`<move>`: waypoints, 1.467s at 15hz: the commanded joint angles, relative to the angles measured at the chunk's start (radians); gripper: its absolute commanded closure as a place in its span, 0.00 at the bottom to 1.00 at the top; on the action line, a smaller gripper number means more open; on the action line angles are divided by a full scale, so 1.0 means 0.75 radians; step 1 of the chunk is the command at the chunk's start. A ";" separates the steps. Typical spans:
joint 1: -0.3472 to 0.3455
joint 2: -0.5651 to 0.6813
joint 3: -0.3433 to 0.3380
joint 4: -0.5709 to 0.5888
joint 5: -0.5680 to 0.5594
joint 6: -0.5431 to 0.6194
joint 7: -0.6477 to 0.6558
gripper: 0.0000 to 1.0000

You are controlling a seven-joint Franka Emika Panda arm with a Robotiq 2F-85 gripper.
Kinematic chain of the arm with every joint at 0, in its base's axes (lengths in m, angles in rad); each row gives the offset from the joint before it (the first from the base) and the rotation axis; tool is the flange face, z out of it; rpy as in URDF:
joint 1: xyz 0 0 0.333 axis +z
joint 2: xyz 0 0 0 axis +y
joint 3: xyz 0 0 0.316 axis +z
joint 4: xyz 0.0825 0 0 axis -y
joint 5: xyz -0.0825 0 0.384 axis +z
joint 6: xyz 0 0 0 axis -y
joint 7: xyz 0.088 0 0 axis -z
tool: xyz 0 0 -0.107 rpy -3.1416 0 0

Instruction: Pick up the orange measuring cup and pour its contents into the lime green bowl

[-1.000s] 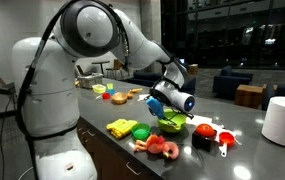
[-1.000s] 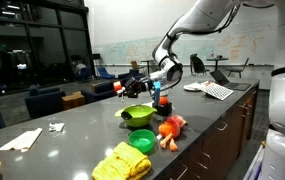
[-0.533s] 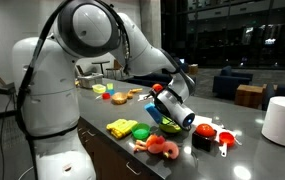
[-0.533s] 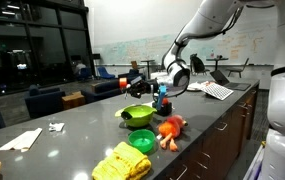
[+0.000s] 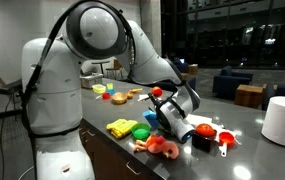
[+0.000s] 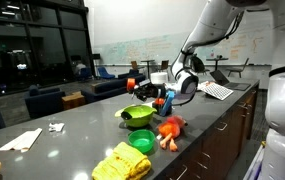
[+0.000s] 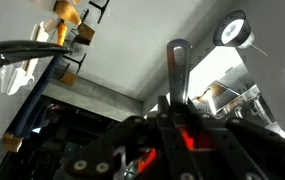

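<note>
My gripper [image 5: 160,98] is shut on the orange measuring cup [image 5: 157,92] and holds it tilted just above the lime green bowl [image 5: 170,127], which my wrist largely hides in this exterior view. In an exterior view the bowl [image 6: 137,116] stands open on the grey counter, with the cup [image 6: 135,84] above its far rim in my gripper [image 6: 144,89]. The wrist view looks sideways across the room. An orange-red glow of the cup [image 7: 187,137] shows between my dark fingers [image 7: 179,122]. I cannot tell what is in the cup.
Toy foods lie round the bowl: a yellow-green blocky item [image 5: 123,128], an orange shrimp-like toy [image 5: 162,147], a redder long-handled measuring cup [image 5: 222,141] and a red toy [image 5: 204,131]. A white roll [image 5: 282,122] stands at the counter's far end. The counter's front edge [image 6: 207,135] is close by.
My wrist has rolled over and swung across above the bowl, carrying the orange cup with it and tipping it. The bowl and the toys have not moved.
</note>
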 commanded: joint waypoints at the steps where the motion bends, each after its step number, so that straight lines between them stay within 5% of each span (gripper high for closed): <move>1: 0.001 0.057 0.009 -0.001 0.026 -0.073 -0.013 0.96; 22: -0.010 0.242 -0.005 0.157 -0.008 -0.270 -0.147 0.96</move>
